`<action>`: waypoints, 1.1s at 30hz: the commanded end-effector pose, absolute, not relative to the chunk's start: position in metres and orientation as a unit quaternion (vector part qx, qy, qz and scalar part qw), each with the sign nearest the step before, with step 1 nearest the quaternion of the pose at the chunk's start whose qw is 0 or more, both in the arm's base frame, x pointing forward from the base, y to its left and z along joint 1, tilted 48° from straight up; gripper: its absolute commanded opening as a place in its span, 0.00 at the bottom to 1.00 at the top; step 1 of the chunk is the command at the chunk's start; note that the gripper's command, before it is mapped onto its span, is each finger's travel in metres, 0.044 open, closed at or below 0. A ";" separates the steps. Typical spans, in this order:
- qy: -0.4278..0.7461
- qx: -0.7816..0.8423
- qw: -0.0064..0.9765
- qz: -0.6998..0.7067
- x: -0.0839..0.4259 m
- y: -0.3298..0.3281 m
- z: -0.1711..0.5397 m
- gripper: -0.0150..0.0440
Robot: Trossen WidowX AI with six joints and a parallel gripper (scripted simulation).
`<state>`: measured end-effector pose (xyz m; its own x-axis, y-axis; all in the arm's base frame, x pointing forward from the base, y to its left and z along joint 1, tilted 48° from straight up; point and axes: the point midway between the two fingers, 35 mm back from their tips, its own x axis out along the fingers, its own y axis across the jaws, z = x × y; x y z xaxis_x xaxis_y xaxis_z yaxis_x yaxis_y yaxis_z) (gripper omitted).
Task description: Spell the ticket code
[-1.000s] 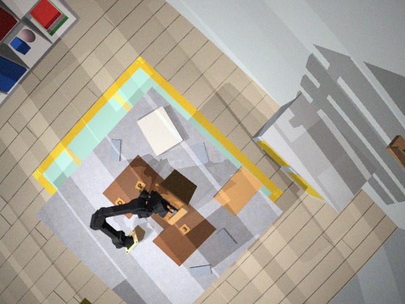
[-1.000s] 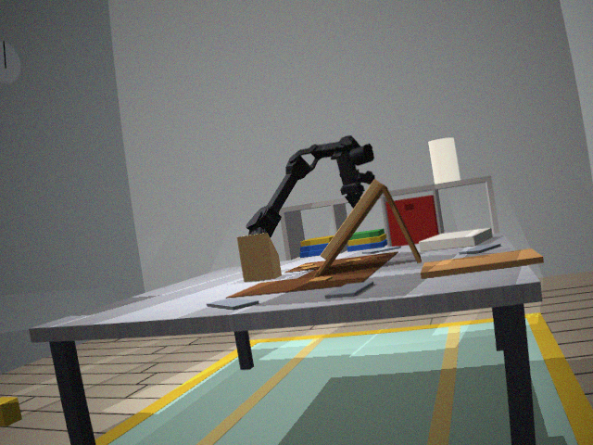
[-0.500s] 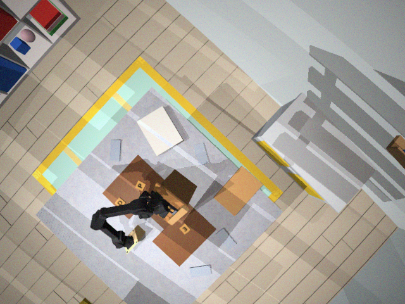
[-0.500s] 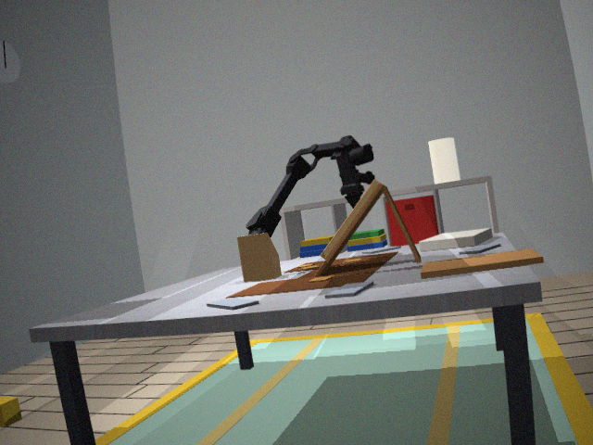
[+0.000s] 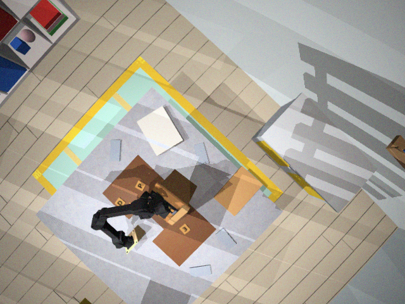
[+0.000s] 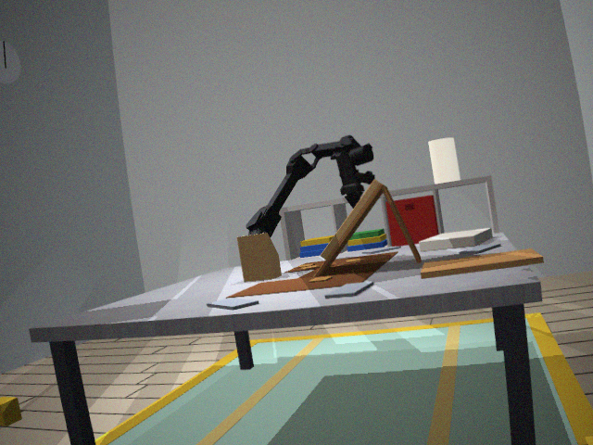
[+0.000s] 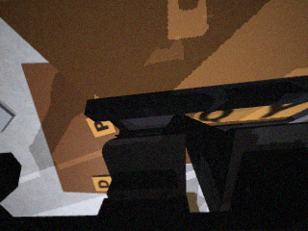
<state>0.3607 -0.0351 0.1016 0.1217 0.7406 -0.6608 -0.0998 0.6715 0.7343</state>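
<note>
The board (image 5: pixel 167 196) (image 6: pixel 351 227) leans on a rear prop. The wrist view shows a row of letter tiles (image 7: pixel 231 115) along its rail, partly covered by black gripper parts; one letter looks like O, the others are unclear. My gripper (image 5: pixel 170 211) is shut and empty at the board's face; its tips are hidden behind the board in the exterior view. A P tile (image 5: pixel 140 184) (image 7: pixel 101 127) and a D tile (image 5: pixel 119 202) (image 7: pixel 101 184) lie loose on the brown mat. Another tile (image 5: pixel 185 228) (image 6: pixel 321 278), like a 3 or turned E, lies beyond the board. I cannot read any ticket.
The brown mat (image 5: pixel 180 250) (image 6: pixel 268 288) lies under the board. A tan slab (image 5: pixel 236 192) (image 6: pixel 481 265) lies behind it. A cream block (image 5: pixel 160 130) (image 6: pixel 455 239) and several thin blue-grey plates (image 5: pixel 115 150) (image 6: pixel 233 303) lie around, some near the counter edge.
</note>
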 end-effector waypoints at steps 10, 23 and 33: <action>0.590 0.270 0.699 0.301 0.354 -0.041 0.105 0.25; 0.591 0.270 0.698 0.301 0.342 -0.049 0.112 0.25; 0.565 0.282 0.716 0.298 0.334 -0.065 0.115 0.43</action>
